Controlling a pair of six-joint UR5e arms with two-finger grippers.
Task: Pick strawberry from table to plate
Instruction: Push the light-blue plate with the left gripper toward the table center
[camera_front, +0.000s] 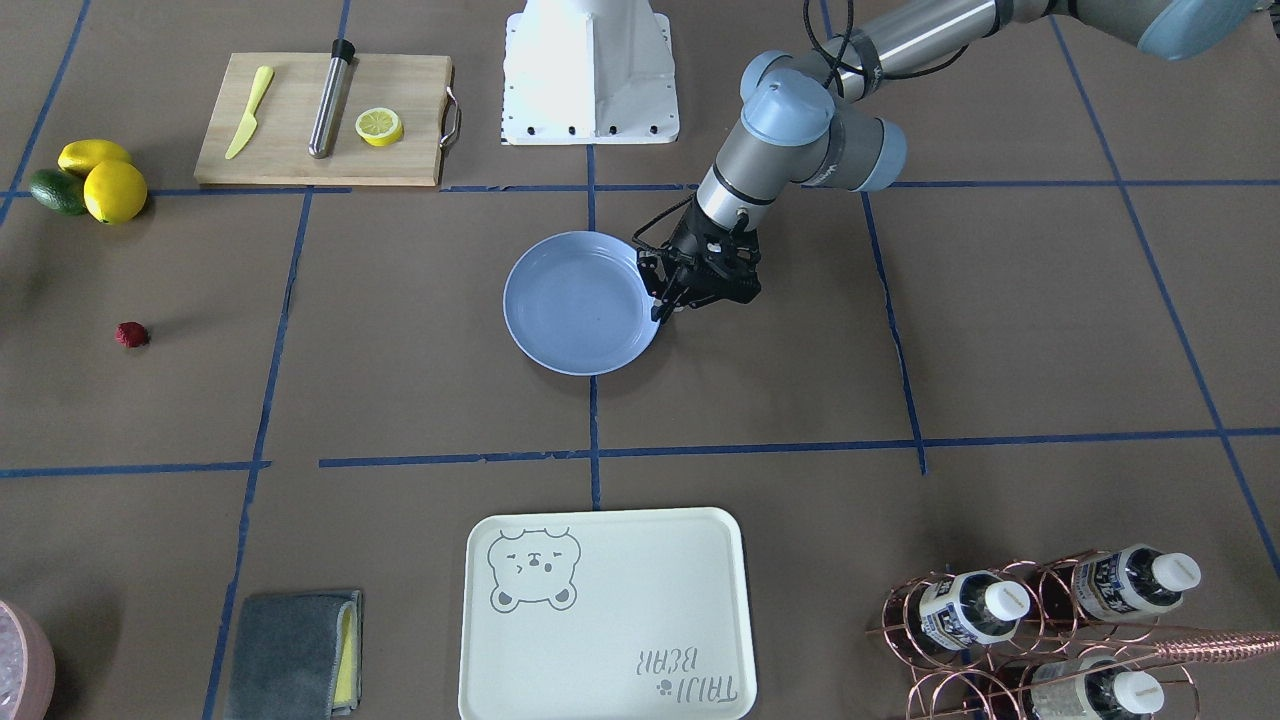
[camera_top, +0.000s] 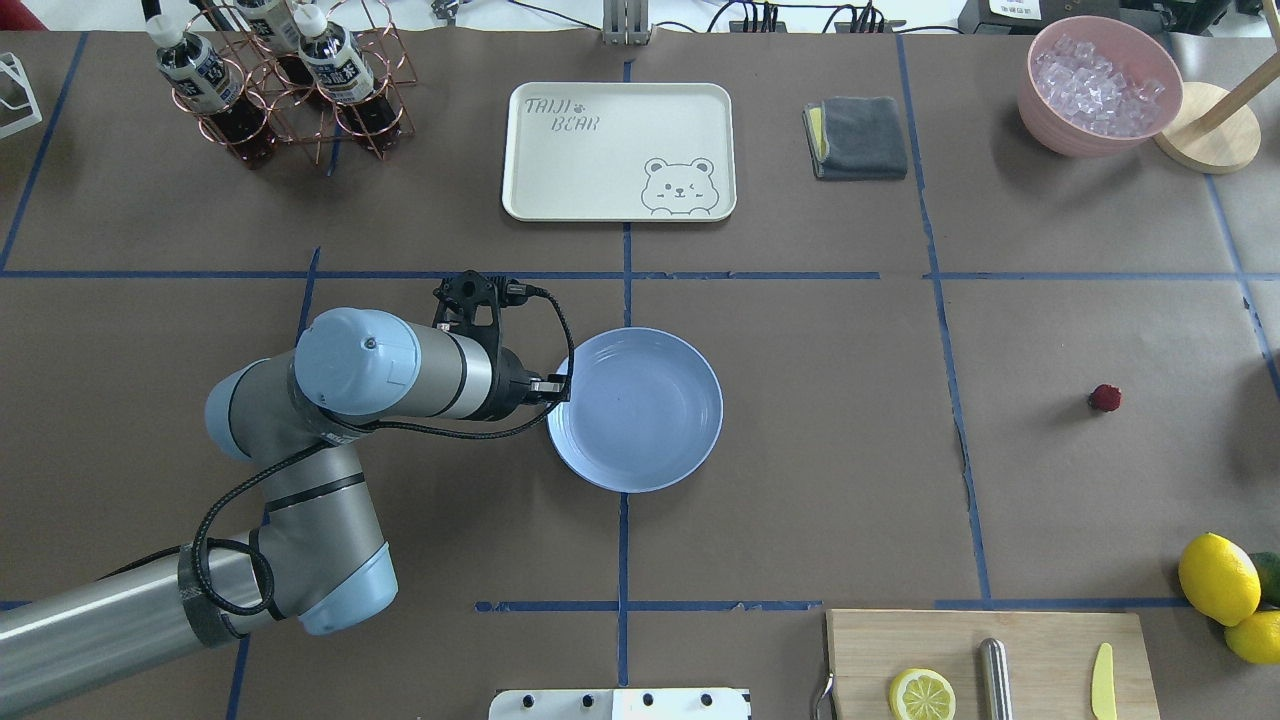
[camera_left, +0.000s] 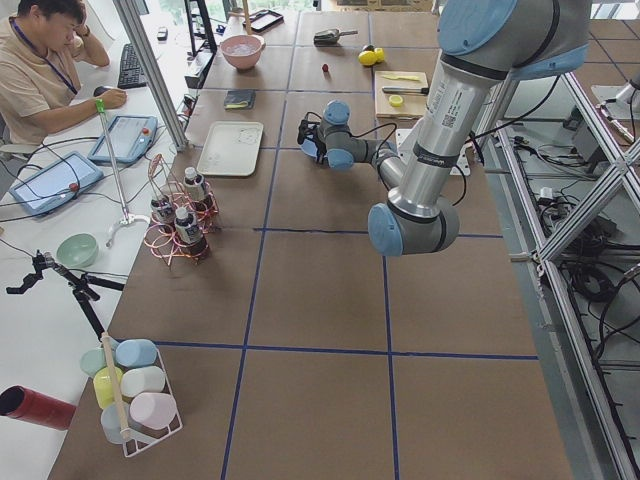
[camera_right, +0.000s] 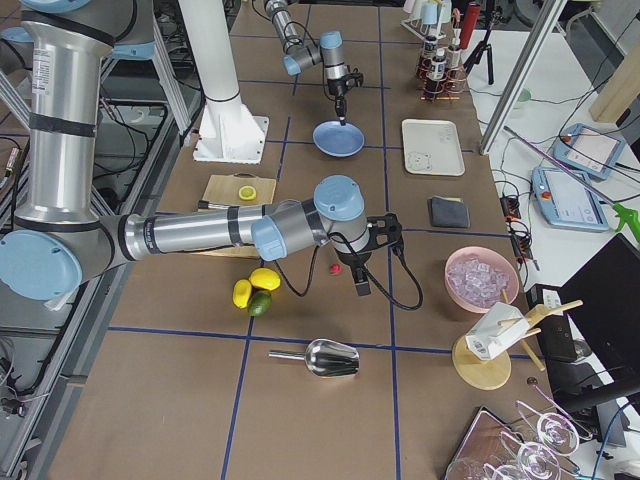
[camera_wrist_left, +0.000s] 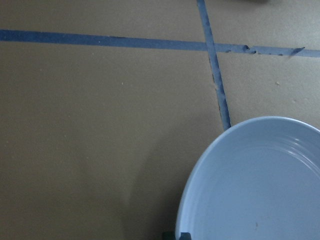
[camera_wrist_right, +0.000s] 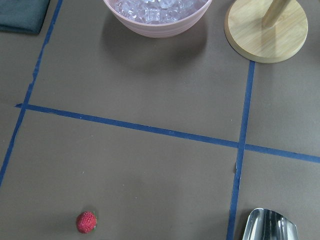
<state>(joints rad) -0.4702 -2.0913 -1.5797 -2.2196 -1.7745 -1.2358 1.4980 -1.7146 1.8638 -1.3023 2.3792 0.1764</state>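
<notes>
The strawberry (camera_front: 131, 334) is a small dark-red berry lying alone on the brown table (camera_front: 1000, 330), far from the light-blue plate (camera_front: 580, 300). It also shows in the overhead view as the strawberry (camera_top: 1104, 398) and low in the right wrist view as the strawberry (camera_wrist_right: 86, 222). My left gripper (camera_front: 665, 305) is shut on the plate's rim at its edge nearest that arm. The plate (camera_wrist_left: 260, 185) holds nothing. My right gripper (camera_right: 360, 285) hangs high above the table. It shows only in the side view, so I cannot tell its state.
A cutting board (camera_front: 320, 120) carries a knife, a steel rod and a lemon half (camera_front: 379, 126). Lemons and an avocado (camera_front: 54, 189) sit near the strawberry. A bear tray (camera_front: 605, 615), a grey cloth (camera_front: 295, 655), a bottle rack (camera_front: 1050, 620) and an ice bowl (camera_top: 1098, 85) line the operators' side.
</notes>
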